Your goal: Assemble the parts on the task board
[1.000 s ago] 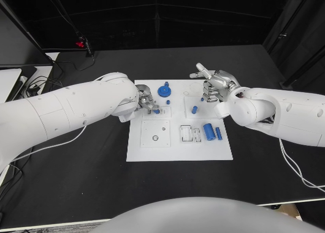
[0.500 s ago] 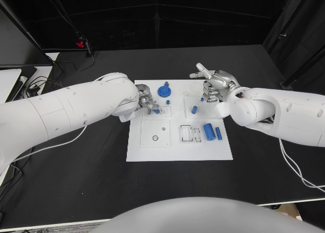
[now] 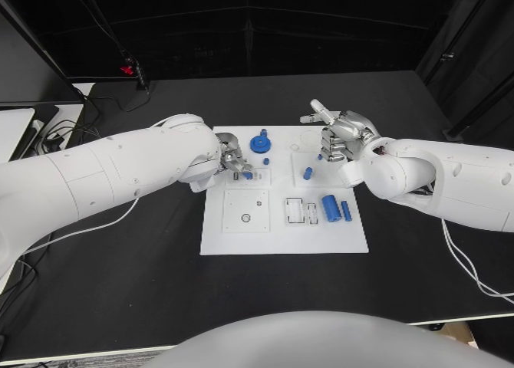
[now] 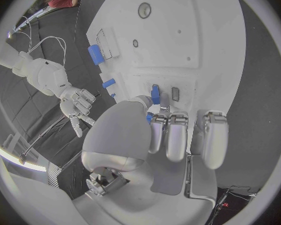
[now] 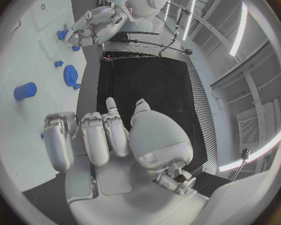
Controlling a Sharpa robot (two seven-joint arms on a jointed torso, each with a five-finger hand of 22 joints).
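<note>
Two blue cylinders [image 3: 336, 208] lie parallel, long axes seemingly toward far board [image 3: 281, 238] edge

The black table [image 3: 124, 276] is viewed steeply from above by the head camera, the white task board [image 3: 281, 234] centred; each wrist camera is set close behind its own hand, facing along the fingers; the task board is shared by all three views.

No readable text, labels, brands or numbers anywhere: task board [image 3: 281, 230], blue parts [image 3: 331, 208], both arms and table [image 3: 136, 284] all carry no legible markings.
</note>
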